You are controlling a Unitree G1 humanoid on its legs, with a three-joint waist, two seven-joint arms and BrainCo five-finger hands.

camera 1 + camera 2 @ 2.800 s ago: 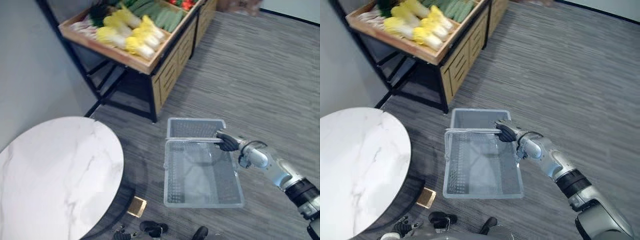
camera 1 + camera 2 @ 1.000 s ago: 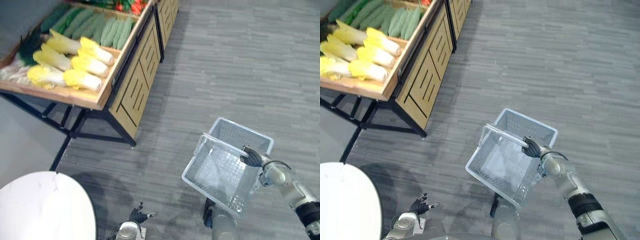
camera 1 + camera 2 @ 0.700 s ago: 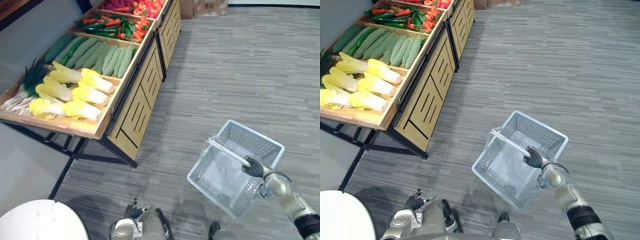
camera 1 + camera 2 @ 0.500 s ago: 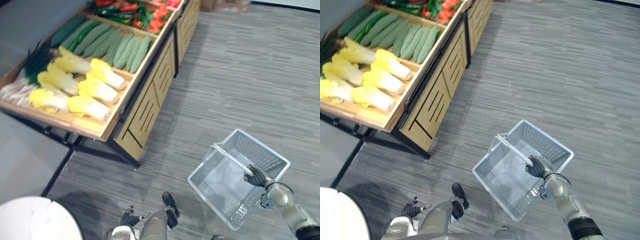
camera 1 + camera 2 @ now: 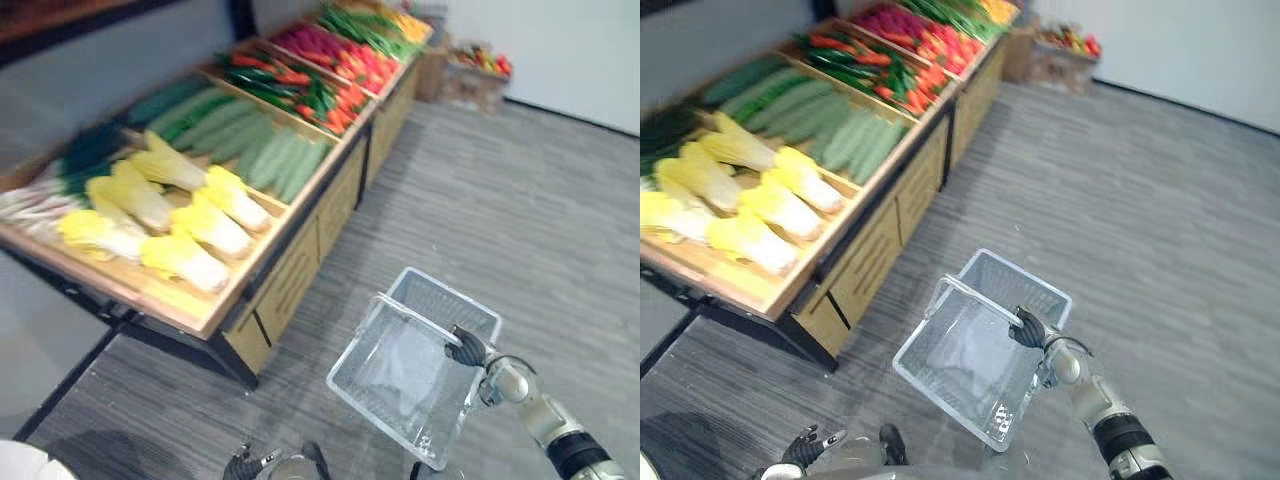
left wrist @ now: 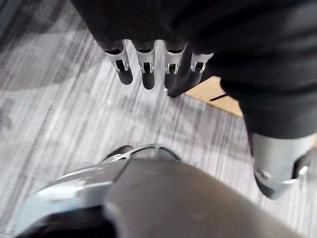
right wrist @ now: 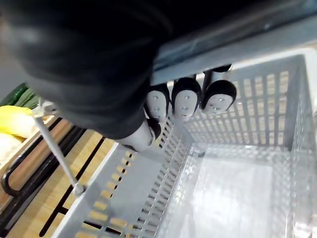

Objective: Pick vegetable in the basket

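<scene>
The right hand (image 5: 466, 349) grips the handle (image 5: 415, 318) of the basket (image 5: 352, 350) near the vegetable stand (image 5: 285, 285); the left hand (image 6: 147, 74) hangs open.

The wooden stand (image 5: 288, 272) runs off the left edge, its leafy greens (image 5: 82, 150) blurred. The right hand (image 7: 185, 99) hides part of the basket handle (image 7: 257, 39); the contents of the far box (image 5: 478, 80) are unclear.

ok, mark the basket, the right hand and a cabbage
basket (image 5: 445, 300): left eye view, far mesh wall.
right hand (image 5: 463, 349): left eye view, dark back of hand.
cabbage (image 5: 215, 230): left eye view, middle of a yellow head.
</scene>
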